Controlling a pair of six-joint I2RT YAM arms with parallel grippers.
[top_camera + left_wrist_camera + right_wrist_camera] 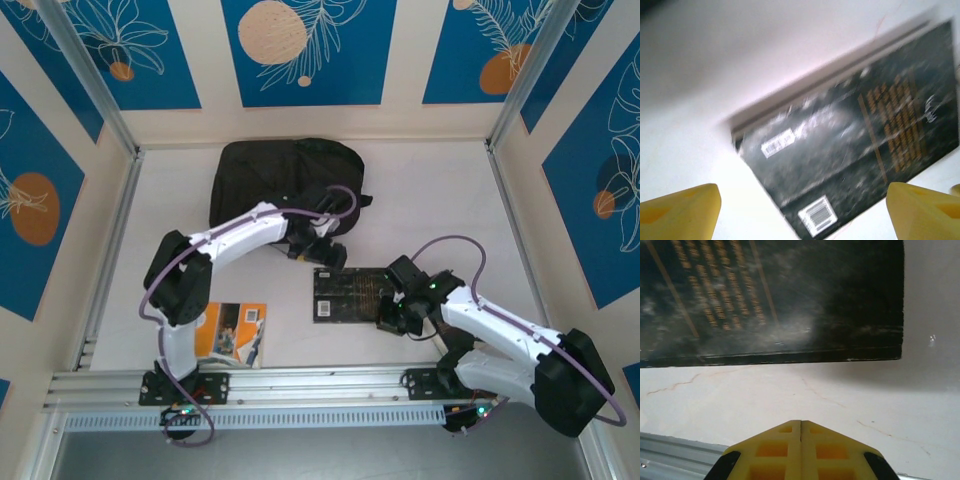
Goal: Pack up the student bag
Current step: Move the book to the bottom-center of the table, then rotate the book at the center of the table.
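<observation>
1. One student bag [285,180] lies at the far middle of the table [450,220]. It is dark and slumped, and we cannot tell whether its zip is open.
2. The left gripper [318,245] hangs just beside the bag's near edge, between the bag and the dark book [350,293]. In the wrist view its yellow fingers [680,210] are spread wide and hold nothing, and the book sits below them, blurred.
3. The right gripper [392,315] is well apart from the bag, at the book's near right side. In its wrist view the fingers are pressed together and empty, just off the book's edge [765,300].
4. Risk, as we judge it: the book lies flat on the table, so the left fingers may skid over the cover instead of getting under an edge.
5. Risk: the clenched right gripper is close enough to nudge the book, which could slide or turn it out from under the left fingers.
6. Risk: both arms work over the same book, so the wrists or cables could clash.
7. Risk: if the bag mouth is closed or collapsed, the book will jam on the fabric or push the bag toward the far wall.
8. An orange booklet [235,332] lies near the left arm's base, well apart from the bag and not yet packed.
</observation>
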